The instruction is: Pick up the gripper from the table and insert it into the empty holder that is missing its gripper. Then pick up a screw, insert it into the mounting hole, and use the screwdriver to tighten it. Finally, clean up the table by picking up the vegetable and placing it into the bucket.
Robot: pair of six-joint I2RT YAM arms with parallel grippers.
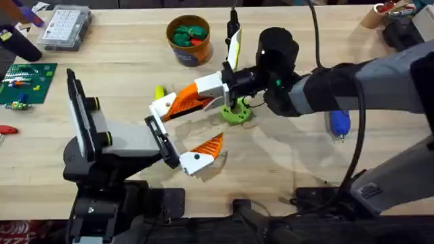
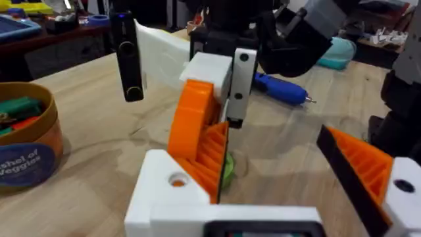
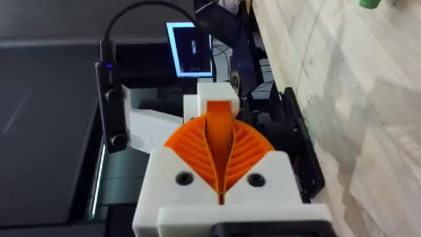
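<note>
My right gripper (image 1: 195, 100) (image 3: 220, 125) is shut on the gripper (image 1: 164, 108) (image 2: 168, 187), an orange wedge with a white block base. That base sits at the far end of the holder (image 1: 163, 142) (image 2: 230, 214), the black rail on the left arm's grey wrist; I cannot tell whether it is fully seated. The left gripper (image 1: 203, 125) (image 2: 276, 131) stands open, its other finger (image 2: 368, 171) far apart. The blue screwdriver (image 1: 339, 123) (image 2: 279, 87) lies to the right. A round green piece with holes rests under the right wrist. The bucket (image 1: 190, 55) (image 2: 26, 155) stands behind.
A clear parts box (image 1: 64, 27) and a green circuit board (image 1: 27, 83) lie at the far left. A small yellow piece (image 1: 159, 91) sits behind the holder. The bucket holds green and red toy vegetables. Bare wood lies in front, between the arms.
</note>
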